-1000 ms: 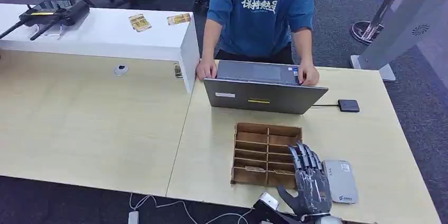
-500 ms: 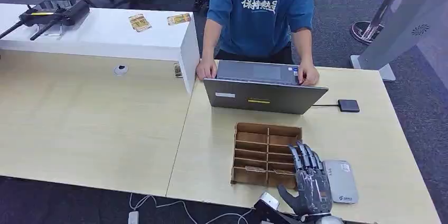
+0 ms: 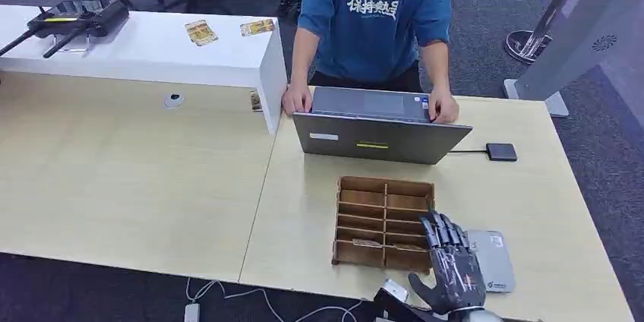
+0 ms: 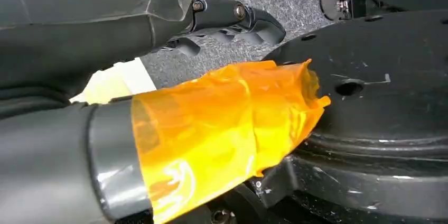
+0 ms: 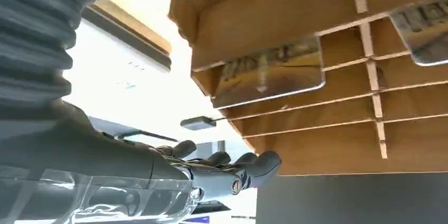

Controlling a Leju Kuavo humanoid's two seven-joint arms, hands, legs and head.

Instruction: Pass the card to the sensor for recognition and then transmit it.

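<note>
A wooden divided box (image 3: 385, 222) stands on the table in front of the laptop. A card (image 3: 367, 243) lies in its front left slot and another card (image 3: 406, 247) in the front right slot. The right wrist view shows the box (image 5: 296, 12) close up, with one card (image 5: 269, 72) and a second card (image 5: 425, 28). My right hand (image 3: 453, 269) hovers over the box's front right corner, fingers stretched out and holding nothing. A flat grey reader (image 3: 492, 260) lies just right of it. My left hand (image 4: 227, 129) hangs down, its thumb wrapped in orange tape, nothing in it.
A person leans on the open grey laptop (image 3: 380, 136) at the far side of the table. A small black box (image 3: 501, 152) is wired to the laptop. A raised white counter (image 3: 152, 48) at the back left carries two cards and a black device.
My right hand has drawn back a little toward the table's near edge; its fingertips now reach less far over the box. Nothing else moved.
</note>
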